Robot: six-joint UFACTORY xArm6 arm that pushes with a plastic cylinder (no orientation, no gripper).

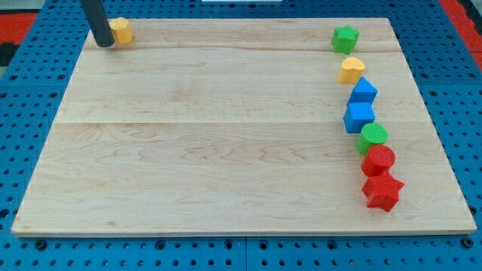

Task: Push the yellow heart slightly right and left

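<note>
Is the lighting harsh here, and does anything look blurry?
Camera view: light is soft and even, with only faint shadows under the blocks, such as the red star; no glare on the wooden board. The blocks look sharp; my tip beside the yellow block looks slightly soft.

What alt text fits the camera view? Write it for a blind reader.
My tip rests beside a yellow block at the board's top left, far from the yellow heart, which sits in a column of blocks down the view's right.

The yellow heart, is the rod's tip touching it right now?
No: my tip is at the view's top left beside another yellow block, far from the yellow heart on the right.
</note>
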